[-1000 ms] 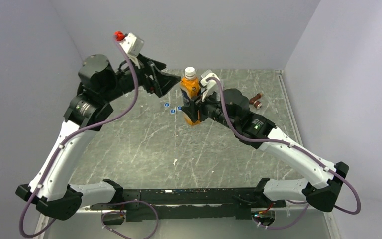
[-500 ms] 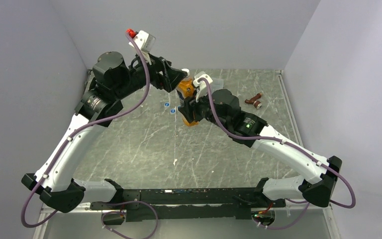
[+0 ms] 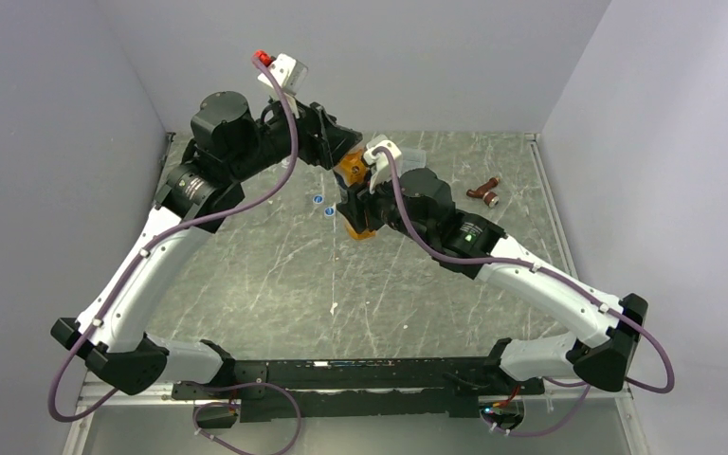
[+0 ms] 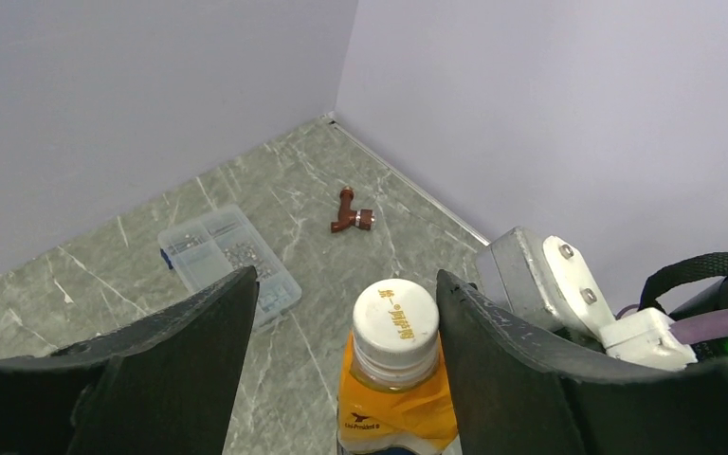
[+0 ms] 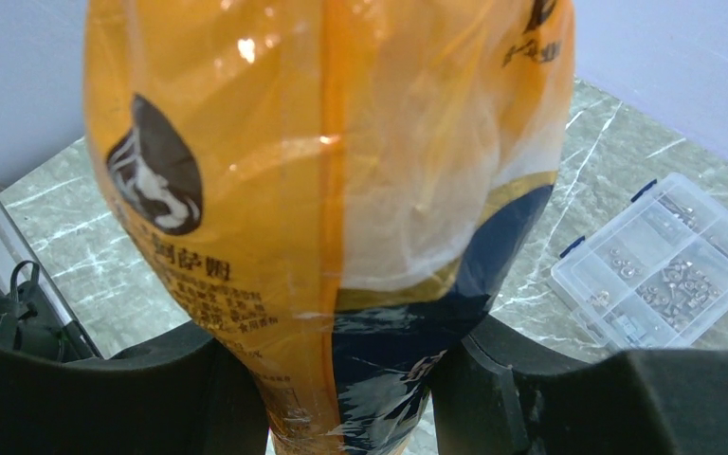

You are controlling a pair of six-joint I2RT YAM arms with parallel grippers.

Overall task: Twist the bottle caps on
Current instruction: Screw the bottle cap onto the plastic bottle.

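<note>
The orange bottle (image 5: pixel 341 190) sits in the far middle of the scene, clenched low on its body by the right end effector (image 5: pixel 346 379), whose fingers press the dark blue band of the label. From the top view I cannot tell whether its base rests on the desk (image 3: pixel 275 275). The left end effector (image 4: pixel 346 280) is spread open around the white cap (image 4: pixel 395 318) – one finger on each side, gaps showing, nothing grasped.

The bottle looks light and thin-walled. Its glossy film label is crinkled and probably slippery, so a hard squeeze would likely dent it; the low grip on the band seems sound. The cap looks small and stiff, best taken by its side wall, squarely, so it turns without tilting.

The cap top carries orange print, too small to read. The label shows a dark emblem and rows of characters I cannot make out.

Two blue caps (image 3: pixel 323 205) lie on the desk just left of the bottle – a clear plastic box (image 4: pixel 227 261) and a brown fitting (image 4: pixel 351 218) lie farther off.
</note>
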